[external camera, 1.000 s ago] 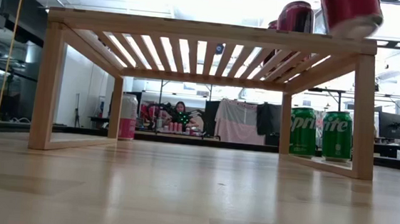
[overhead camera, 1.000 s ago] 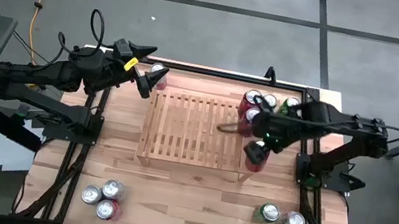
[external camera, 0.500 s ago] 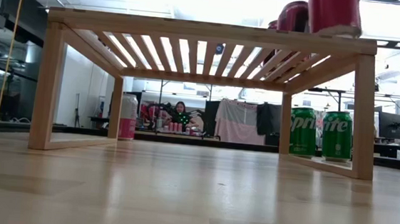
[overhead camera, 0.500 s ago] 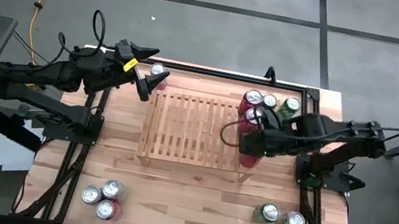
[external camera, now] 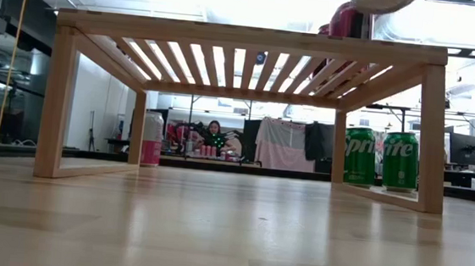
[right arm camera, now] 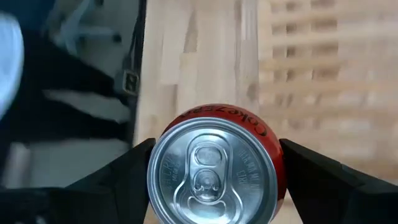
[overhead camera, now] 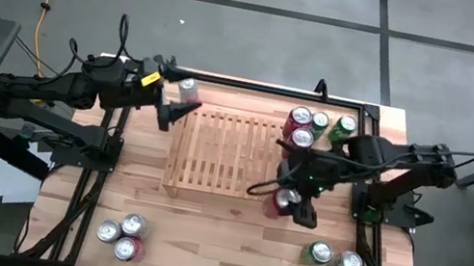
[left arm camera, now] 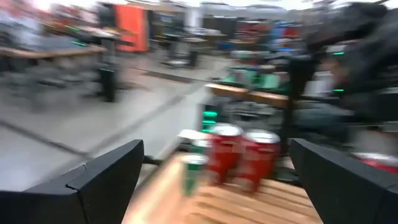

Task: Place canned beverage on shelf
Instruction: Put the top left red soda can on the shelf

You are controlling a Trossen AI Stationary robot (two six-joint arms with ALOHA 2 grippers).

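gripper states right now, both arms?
Left gripper: open, empty, at the shelf's far left corner.
Right gripper: closed on a red can at the shelf's near right corner.

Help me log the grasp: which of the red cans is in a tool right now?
The red Coke can at the shelf's front right corner, clamped between the right tool's fingers. The other red cans stand free on the shelf and the table.
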